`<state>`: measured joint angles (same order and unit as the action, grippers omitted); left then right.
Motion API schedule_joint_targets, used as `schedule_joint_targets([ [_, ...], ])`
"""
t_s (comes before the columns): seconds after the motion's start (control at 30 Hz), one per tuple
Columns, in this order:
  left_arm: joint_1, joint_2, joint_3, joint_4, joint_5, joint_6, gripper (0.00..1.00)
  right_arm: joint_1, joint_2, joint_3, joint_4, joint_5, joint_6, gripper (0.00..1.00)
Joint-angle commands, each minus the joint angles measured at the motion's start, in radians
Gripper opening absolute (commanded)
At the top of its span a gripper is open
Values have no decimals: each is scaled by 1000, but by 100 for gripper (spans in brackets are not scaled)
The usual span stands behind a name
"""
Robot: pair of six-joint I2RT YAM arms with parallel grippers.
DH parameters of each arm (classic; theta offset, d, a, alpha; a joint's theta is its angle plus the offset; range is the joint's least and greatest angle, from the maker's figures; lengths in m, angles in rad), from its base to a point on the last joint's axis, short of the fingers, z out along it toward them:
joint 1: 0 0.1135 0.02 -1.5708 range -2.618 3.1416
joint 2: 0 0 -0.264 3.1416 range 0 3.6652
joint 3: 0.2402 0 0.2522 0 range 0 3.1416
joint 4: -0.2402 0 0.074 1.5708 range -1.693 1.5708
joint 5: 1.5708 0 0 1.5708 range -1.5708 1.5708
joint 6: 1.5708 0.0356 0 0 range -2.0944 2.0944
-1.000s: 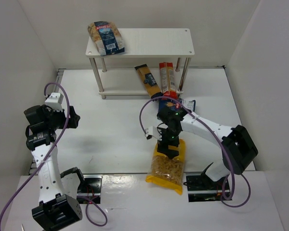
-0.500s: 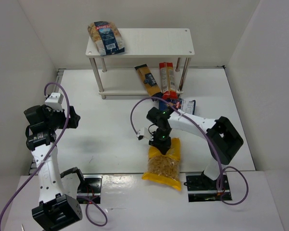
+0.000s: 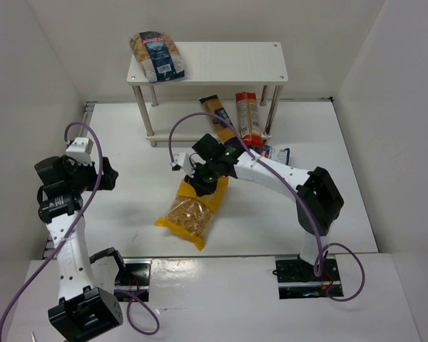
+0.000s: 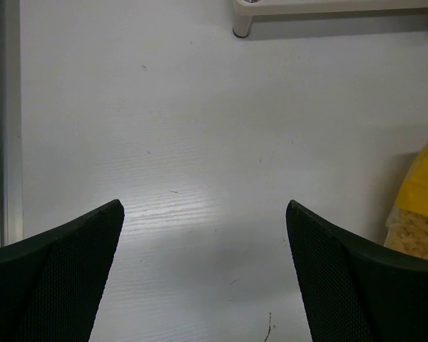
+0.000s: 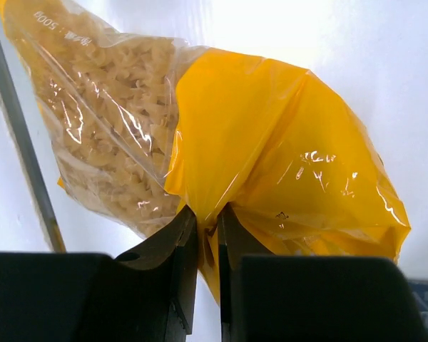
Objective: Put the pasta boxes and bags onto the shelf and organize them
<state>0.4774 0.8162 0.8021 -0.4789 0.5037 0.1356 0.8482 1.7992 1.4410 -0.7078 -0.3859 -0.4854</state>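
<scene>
Right gripper (image 5: 205, 229) pinches the yellow bag (image 3: 188, 214) in front of the shelf (image 3: 228, 63); left gripper (image 4: 204, 206) gapes wide, empty.

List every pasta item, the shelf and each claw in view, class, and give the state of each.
right claw: shut on the yellow bag
left claw: open, empty
yellow bag: pinched at its yellow end
clear bag: lying on the shelf's top board
shelf: upright
yellow-blue spaghetti pack: on the lower board, sticking out
red-orange spaghetti pack: likewise
dark-blue box: lying flat, partly hidden
</scene>
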Motion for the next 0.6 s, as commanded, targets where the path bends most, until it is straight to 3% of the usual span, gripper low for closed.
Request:
schedule_joint_targets([
  [0.0,18,-9,20,14,36,32,100,0,5,68,125,-11,88,0],
  [0.33,27,-9,20,5,56,41,100,0,15,15,294,151,289,0],
  [0.47,27,-9,20,-4,94,71,100,-35,15,79,288,116,334,0],
  [0.57,27,12,40,-61,206,154,100,-46,3,134,277,97,334,0],
])
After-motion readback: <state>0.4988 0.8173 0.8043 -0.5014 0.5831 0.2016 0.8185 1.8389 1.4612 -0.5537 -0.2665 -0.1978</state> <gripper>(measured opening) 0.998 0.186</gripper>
